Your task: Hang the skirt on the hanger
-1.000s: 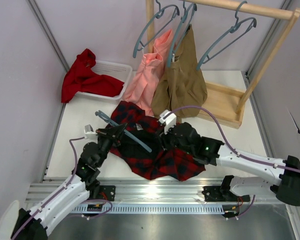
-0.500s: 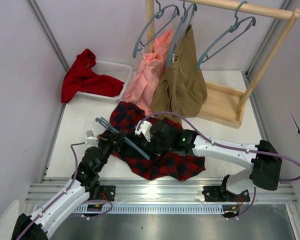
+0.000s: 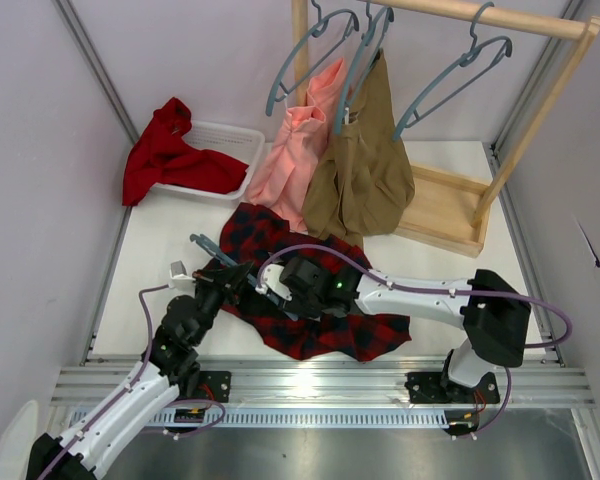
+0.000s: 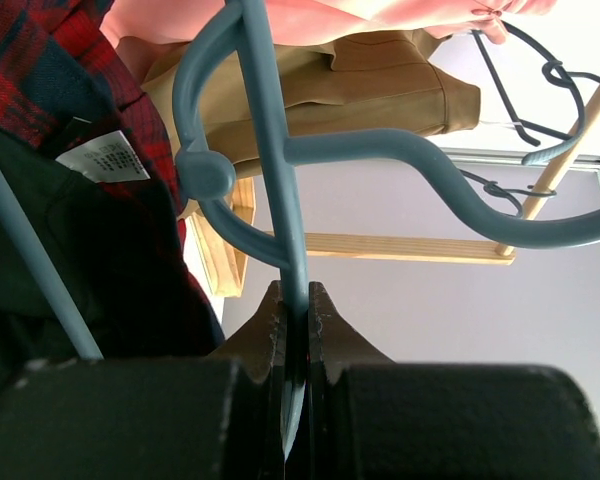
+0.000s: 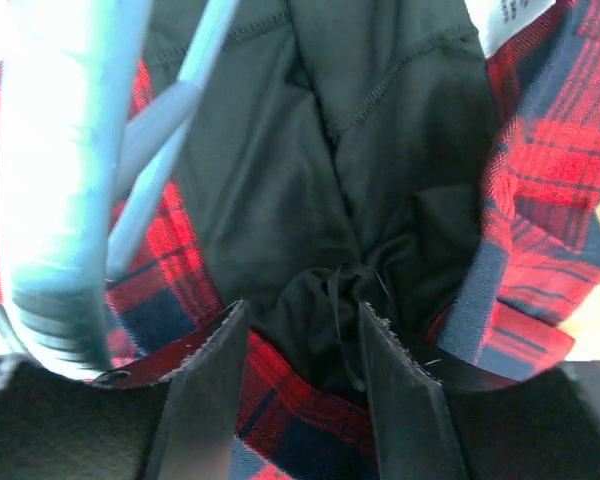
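Observation:
The skirt (image 3: pixel 325 318), red-and-black tartan with a dark lining, lies crumpled on the table in front of both arms. My left gripper (image 3: pixel 238 275) is shut on the thin blue-grey hanger (image 3: pixel 212 250), which slants across the skirt's left part. In the left wrist view the hanger (image 4: pixel 270 150) rises from between my left gripper's (image 4: pixel 297 300) closed jaws, with the skirt (image 4: pixel 35 60) beside it. My right gripper (image 3: pixel 280 290) sits just right of the left one, low over the skirt. Its wrist view shows my right gripper (image 5: pixel 302 350) open over a bunch of the skirt's (image 5: pixel 550 150) dark lining, the hanger (image 5: pixel 70 180) at its left.
A wooden rack (image 3: pixel 450 210) stands at the back right. A pink garment (image 3: pixel 290 160) and a tan garment (image 3: pixel 365 170) hang from its rail beside bare hangers (image 3: pixel 450 80). A white basket (image 3: pixel 235 135) at the back left holds a plain red cloth (image 3: pixel 165 150).
My right arm has lowered and turned its gripper over the skirt, and its jaws have widened. The left gripper has kept its hold on the hanger, shifting only slightly.

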